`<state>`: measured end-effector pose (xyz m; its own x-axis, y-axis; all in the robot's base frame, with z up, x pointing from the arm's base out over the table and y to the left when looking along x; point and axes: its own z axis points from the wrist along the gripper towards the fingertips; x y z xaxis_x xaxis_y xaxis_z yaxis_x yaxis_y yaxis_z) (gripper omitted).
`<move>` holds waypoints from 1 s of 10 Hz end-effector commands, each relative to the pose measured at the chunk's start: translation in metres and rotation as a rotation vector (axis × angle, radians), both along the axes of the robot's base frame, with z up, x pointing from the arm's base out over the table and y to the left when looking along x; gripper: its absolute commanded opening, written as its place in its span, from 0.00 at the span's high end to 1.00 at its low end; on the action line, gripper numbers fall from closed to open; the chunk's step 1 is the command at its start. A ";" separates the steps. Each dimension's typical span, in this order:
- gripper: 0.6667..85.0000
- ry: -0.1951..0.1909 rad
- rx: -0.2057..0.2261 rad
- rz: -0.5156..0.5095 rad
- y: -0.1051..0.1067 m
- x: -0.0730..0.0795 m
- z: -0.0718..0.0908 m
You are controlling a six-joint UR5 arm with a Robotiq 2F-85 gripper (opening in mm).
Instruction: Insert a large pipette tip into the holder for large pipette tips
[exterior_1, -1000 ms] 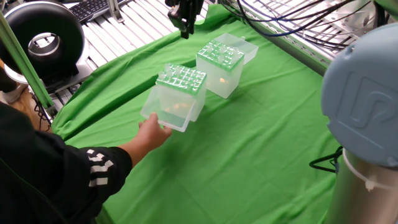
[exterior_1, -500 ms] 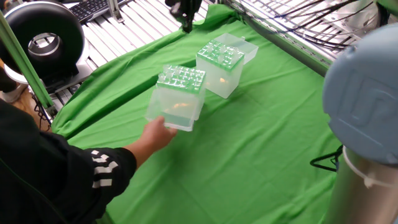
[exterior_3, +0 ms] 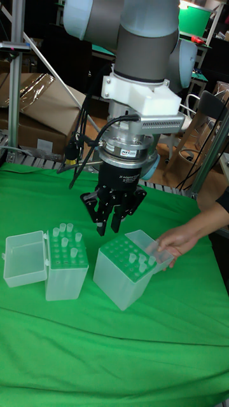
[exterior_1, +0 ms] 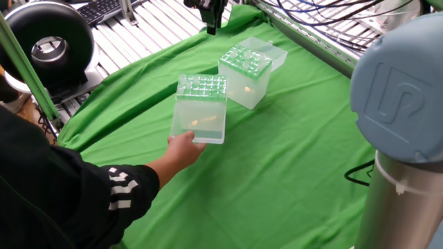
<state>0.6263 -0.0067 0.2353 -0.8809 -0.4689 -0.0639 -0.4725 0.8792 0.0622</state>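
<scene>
The holder for large pipette tips (exterior_1: 199, 114) is the nearer translucent box with a green grid top (exterior_3: 122, 270). Its clear lid hangs open and a few tips stand in its holes. A person's hand (exterior_1: 185, 149) grips its near side (exterior_3: 181, 240). My gripper (exterior_3: 109, 226) hangs above and behind the holder, apart from it, and shows dark at the top edge of the fixed view (exterior_1: 211, 24). Its fingers point down and stand close together. Whether a large pipette tip is between them cannot be seen.
A second translucent box (exterior_1: 246, 69) bristling with clear tips (exterior_3: 67, 264) stands beside the holder, lid open. A green cloth (exterior_1: 291, 159) covers the table. A black ring lamp (exterior_1: 48, 45) stands at the left, and my arm's grey-blue base (exterior_1: 401, 104) at the right.
The person's hand has turned and slid the holder a little to the right, squaring it up. My gripper has shifted slightly.
</scene>
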 end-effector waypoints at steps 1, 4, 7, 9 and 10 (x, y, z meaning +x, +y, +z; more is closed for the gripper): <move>0.61 0.014 0.002 -0.105 -0.006 -0.001 0.002; 0.62 -0.012 -0.018 0.131 -0.010 0.001 0.002; 0.49 0.008 0.042 0.155 0.005 -0.006 0.003; 0.54 0.021 0.013 0.049 0.042 -0.012 0.001; 0.54 0.005 0.021 0.034 0.054 -0.008 -0.005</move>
